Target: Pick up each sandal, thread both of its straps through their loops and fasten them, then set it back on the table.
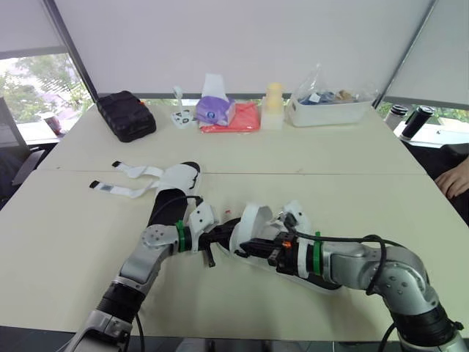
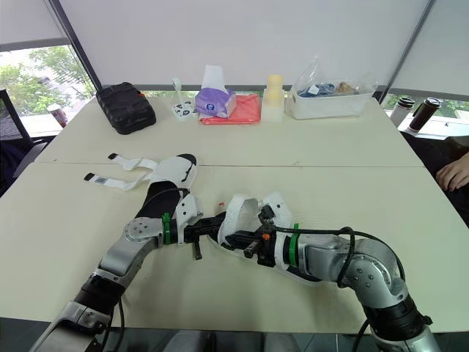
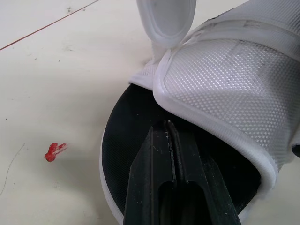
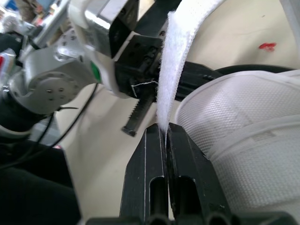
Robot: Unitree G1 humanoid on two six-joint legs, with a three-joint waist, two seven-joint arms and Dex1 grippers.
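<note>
One white sandal with a black insole (image 1: 174, 181) lies at the left, and its two straps (image 1: 121, 189) are spread loose on the table. A second sandal (image 1: 258, 229) lies in the middle between my grippers. My right gripper (image 4: 165, 127) is shut on the end of this sandal's fuzzy white strap (image 4: 176, 51), which stands up from the fingers. My left gripper (image 3: 167, 125) is shut with nothing in it, its tips resting on the black insole (image 3: 124, 117) just under the white mesh band (image 3: 225, 79).
Along the far edge stand a black case (image 1: 126, 114), a tissue box (image 1: 215, 110) on a red cloth (image 1: 240, 122), a yellow-topped container (image 1: 273, 103) and a white bin (image 1: 330, 108). A person's hand (image 1: 454, 180) rests at the right edge. A small red scrap (image 3: 55, 151) lies beside the sandal.
</note>
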